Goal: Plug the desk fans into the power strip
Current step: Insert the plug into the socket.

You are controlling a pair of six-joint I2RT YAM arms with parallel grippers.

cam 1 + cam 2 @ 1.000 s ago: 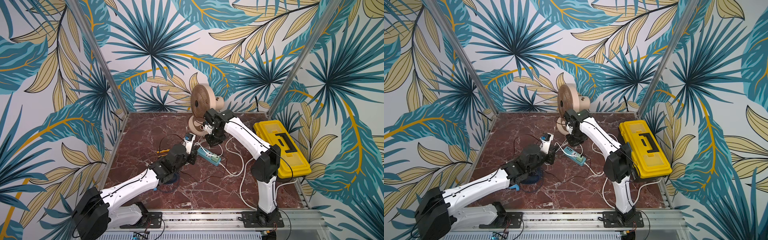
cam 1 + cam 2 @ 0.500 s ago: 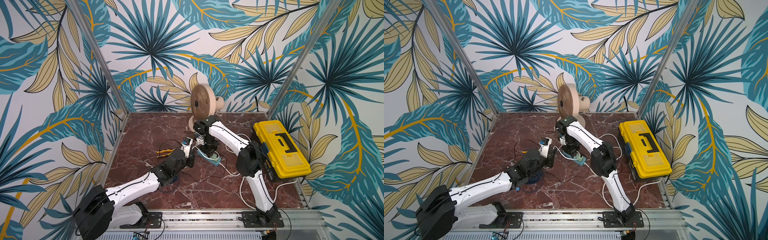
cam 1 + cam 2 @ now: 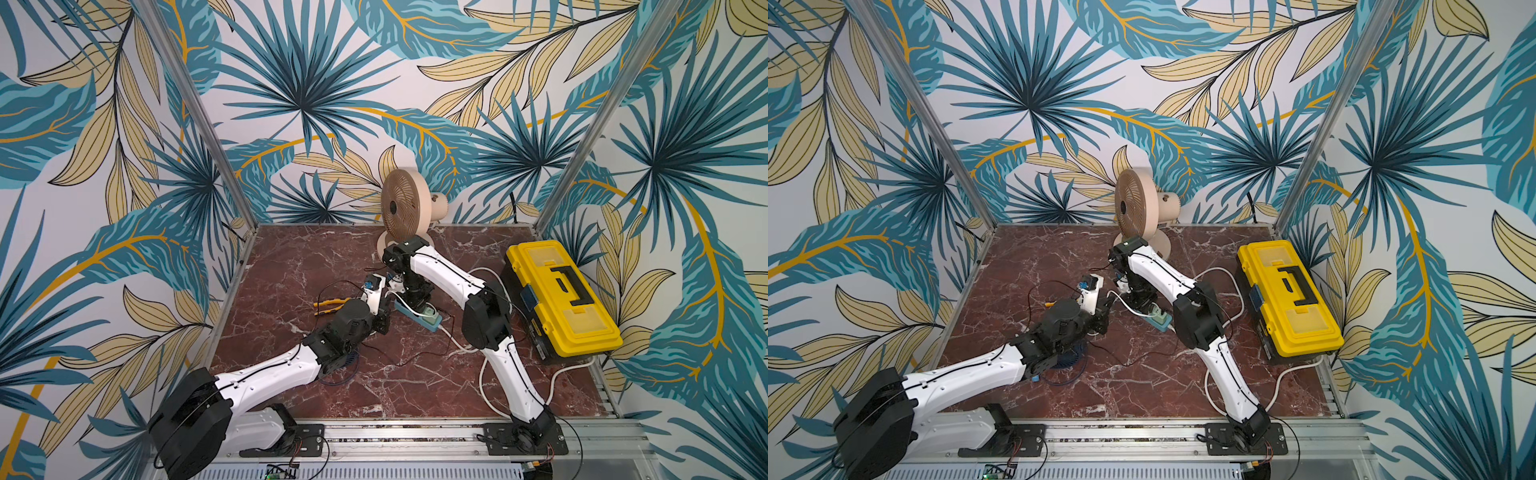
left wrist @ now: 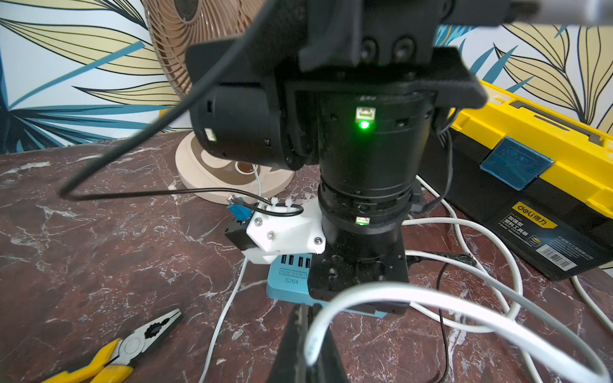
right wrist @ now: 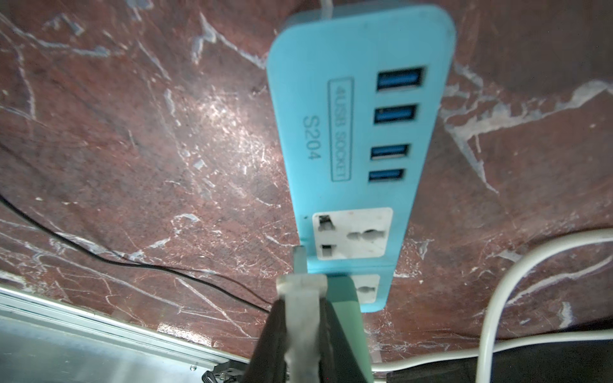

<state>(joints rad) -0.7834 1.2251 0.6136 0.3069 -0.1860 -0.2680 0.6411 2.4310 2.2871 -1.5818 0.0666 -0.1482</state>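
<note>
A: Pwr strip (image 5: pixel 358 139)?
B: Flat on marble table (image 3: pixel 291 270), just in front of desk fan (image 3: pixel 401 208), sockets up.
A: Grippers?
B: R gripper (image 5: pixel 300 308) clamps white plug (image 5: pixel 298 285), prong over strip's edge beside a socket, not in. L gripper (image 4: pixel 308 318), also before the fan, pinched shut on white cord (image 4: pixel 431 296).

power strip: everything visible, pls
The power strip is a light-blue plastic bar, flat on the marble table between the arms. Four blue USB ports sit by the print 4USB SOCKET S204, then two white socket faces, the clear one empty. A thick white cord leaves that end. The right gripper holds a white plug at its edge, not inserted.
</note>
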